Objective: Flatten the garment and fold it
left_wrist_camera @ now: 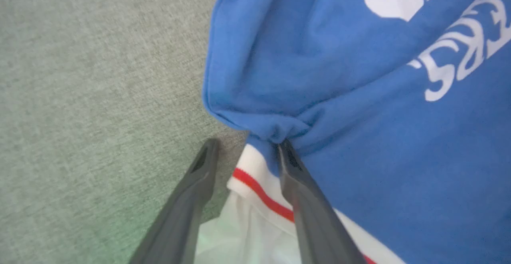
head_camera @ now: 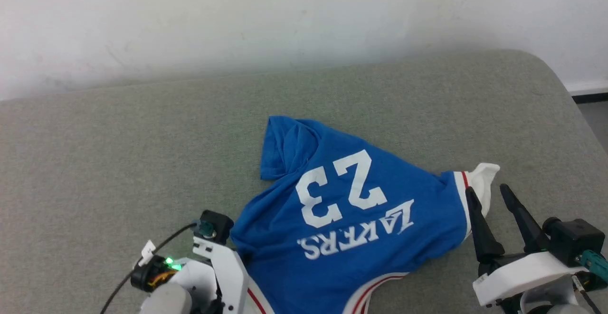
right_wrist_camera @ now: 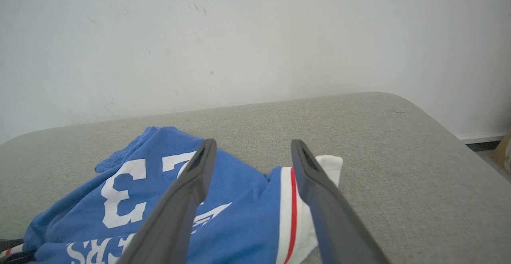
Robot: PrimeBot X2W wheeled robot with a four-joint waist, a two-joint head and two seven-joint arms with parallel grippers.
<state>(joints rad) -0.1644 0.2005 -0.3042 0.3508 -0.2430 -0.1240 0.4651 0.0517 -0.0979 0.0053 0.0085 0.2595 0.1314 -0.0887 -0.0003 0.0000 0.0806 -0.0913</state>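
The garment (head_camera: 361, 219), bright blue with a white "23" and lettering, lies rumpled on a grey-green padded surface (head_camera: 118, 152). One blue corner is folded over at the far left. A white sleeve (head_camera: 484, 176) with red trim sticks out at its right. At the garment's near-left edge my left gripper (left_wrist_camera: 247, 150) is open; its fingers straddle the white-and-red trim (left_wrist_camera: 255, 184), and one fingertip touches a bunched blue fold (left_wrist_camera: 279, 128). My right gripper (head_camera: 487, 190) is open beside the white sleeve (right_wrist_camera: 329, 166), holding nothing, its fingers (right_wrist_camera: 191, 192) above the garment (right_wrist_camera: 239, 204).
A white wall (head_camera: 285, 19) runs along the back of the padded surface. The surface rounds off at the right (head_camera: 560, 81), where a dark skirting strip and floor (head_camera: 591, 98) show. Bare padding spreads to the left and behind the garment.
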